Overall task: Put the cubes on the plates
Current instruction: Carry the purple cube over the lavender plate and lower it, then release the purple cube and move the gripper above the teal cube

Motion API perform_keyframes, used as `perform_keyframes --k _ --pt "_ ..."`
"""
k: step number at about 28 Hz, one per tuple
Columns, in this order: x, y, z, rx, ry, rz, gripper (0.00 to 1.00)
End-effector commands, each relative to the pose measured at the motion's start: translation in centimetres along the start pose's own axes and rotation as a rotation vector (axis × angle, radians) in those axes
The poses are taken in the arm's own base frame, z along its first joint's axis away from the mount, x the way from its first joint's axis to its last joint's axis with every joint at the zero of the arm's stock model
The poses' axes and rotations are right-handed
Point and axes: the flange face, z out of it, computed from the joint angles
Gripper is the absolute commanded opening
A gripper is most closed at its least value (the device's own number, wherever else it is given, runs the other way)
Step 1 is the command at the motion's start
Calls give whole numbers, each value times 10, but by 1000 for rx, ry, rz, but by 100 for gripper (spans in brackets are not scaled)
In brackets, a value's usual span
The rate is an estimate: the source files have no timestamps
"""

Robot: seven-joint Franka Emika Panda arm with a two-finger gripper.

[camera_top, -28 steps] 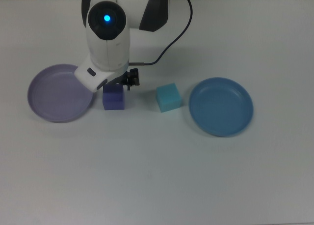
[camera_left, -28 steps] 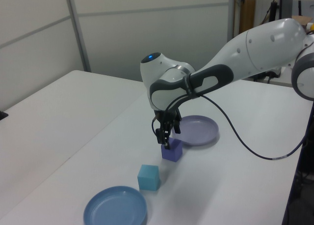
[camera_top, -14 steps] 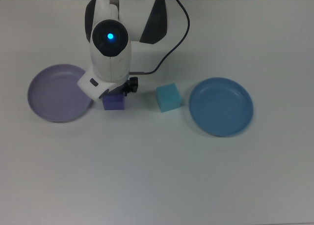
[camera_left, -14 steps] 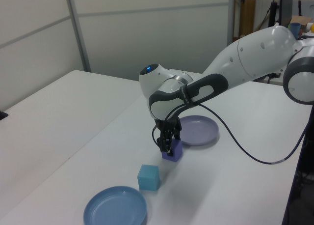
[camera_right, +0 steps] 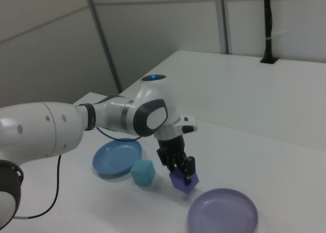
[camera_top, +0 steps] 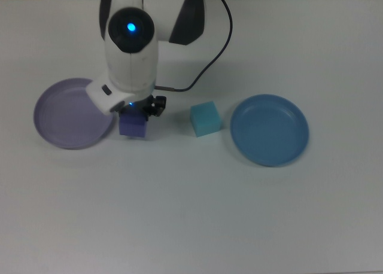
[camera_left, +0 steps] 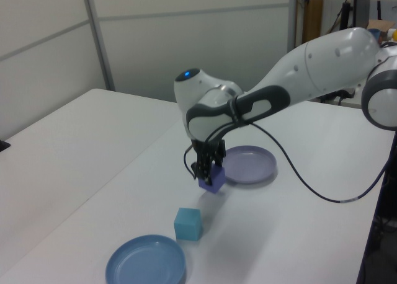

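Claw point(camera_left: 206, 174) pinches small violet-blue cube point(camera_left: 213, 178), lifted off white table point(camera_left: 93, 172). Round pale purple plate point(camera_top: 70, 113) sits just beside, on top view's left; go that way.

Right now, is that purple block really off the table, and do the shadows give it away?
In the left view the violet-blue cube hangs in the gripper, its soft shadow on the table below, apart from it. In the right view the cube sits tilted with a faint shadow underneath. In the top view the arm hides part of it, so height is hard to judge.
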Motion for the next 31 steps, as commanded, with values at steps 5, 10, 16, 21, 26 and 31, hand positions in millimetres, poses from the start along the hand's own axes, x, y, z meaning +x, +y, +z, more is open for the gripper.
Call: perform_keyframes --k 5,10,16,21,26,31 --pt "-14 79 -24 24 16 98 0" --pt "-18 129 -10 28 0 110 0" --pt "-19 160 12 26 -23 122 7" --pt "-17 156 26 15 -41 108 100" --pt "-17 156 25 12 -41 107 100" --pt "-17 157 22 12 -37 108 100"
